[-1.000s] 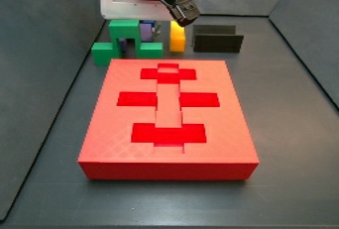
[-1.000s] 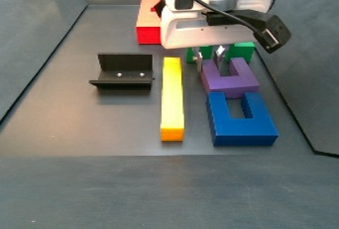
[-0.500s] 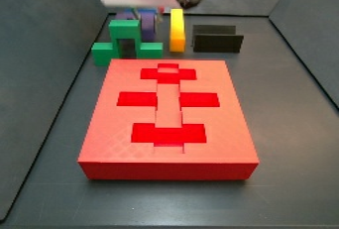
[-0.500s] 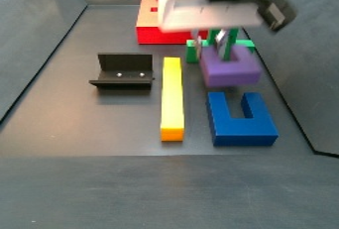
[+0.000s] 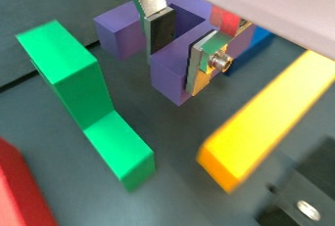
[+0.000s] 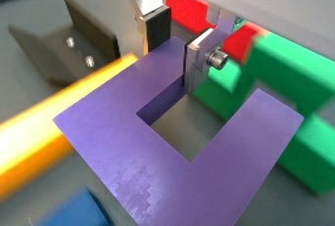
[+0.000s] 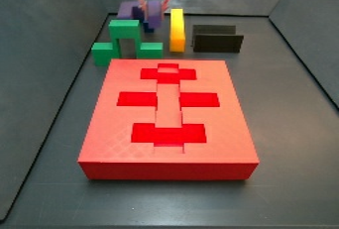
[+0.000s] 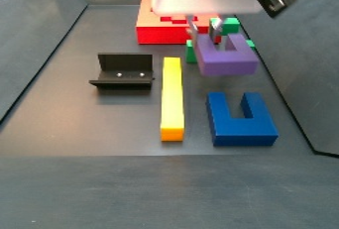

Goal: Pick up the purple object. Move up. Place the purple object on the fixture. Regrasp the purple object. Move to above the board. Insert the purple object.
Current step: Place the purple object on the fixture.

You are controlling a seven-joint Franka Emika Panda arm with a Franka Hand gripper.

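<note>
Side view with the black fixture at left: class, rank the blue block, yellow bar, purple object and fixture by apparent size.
1. Blue block
2. Yellow bar and purple object, held raised in the gripper: too alike to rank.
3. Fixture

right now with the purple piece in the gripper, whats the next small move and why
Probably keep lifting it straight up. The gripper holds the purple object by one wall, fingers closed on it. In a side view it looks lifted off the floor, apart from the blue block and yellow bar, and the fixture stands bare.
</note>
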